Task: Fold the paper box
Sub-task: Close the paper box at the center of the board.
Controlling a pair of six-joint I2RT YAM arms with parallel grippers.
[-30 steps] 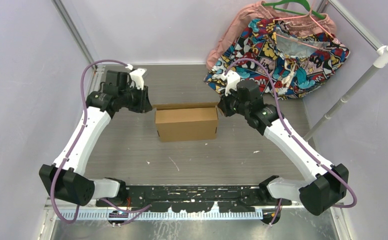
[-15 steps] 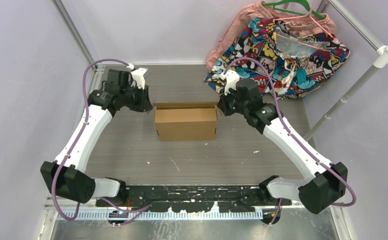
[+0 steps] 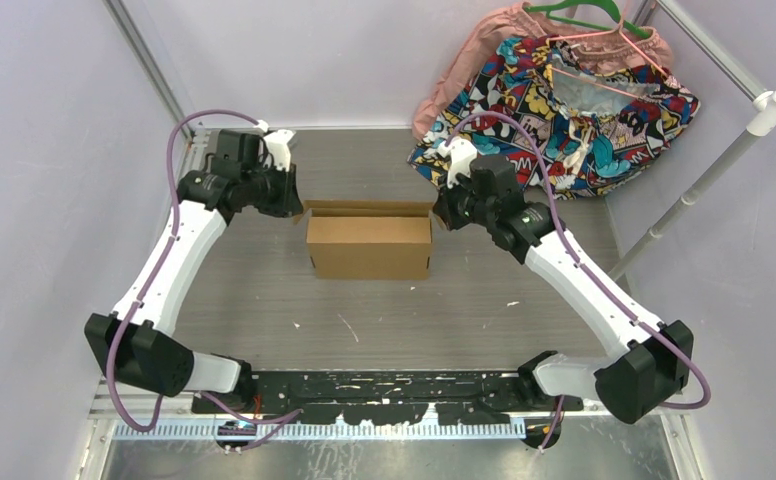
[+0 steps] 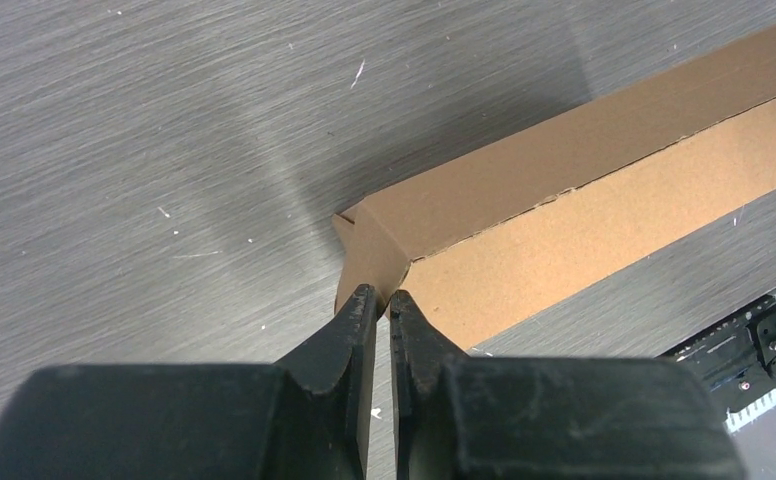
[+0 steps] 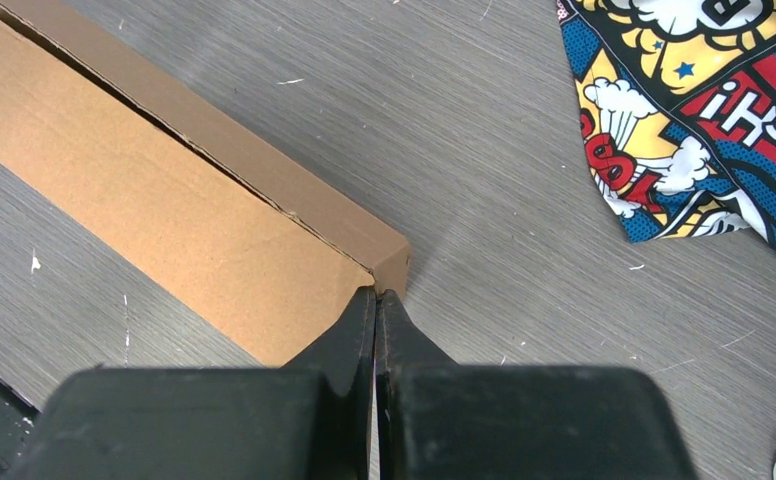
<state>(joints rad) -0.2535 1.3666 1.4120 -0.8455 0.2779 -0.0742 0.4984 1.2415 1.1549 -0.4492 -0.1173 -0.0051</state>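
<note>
Cardboard, the paper box (image 3: 369, 247), is set closed on the counter (image 3: 264, 300). The left hand (image 4: 381, 295) and right hand (image 5: 375, 295) are held at its far corners, fingers together; whether cardboard is pinched cannot be told.

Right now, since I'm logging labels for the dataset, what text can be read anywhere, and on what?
"iHS", then a cut-off letter, white on red, on the comic-print cloth in the right wrist view.
A partial "B" at that cloth's top edge.
The paper box: no print.
Top view: cloth lettering too small to read.
</note>
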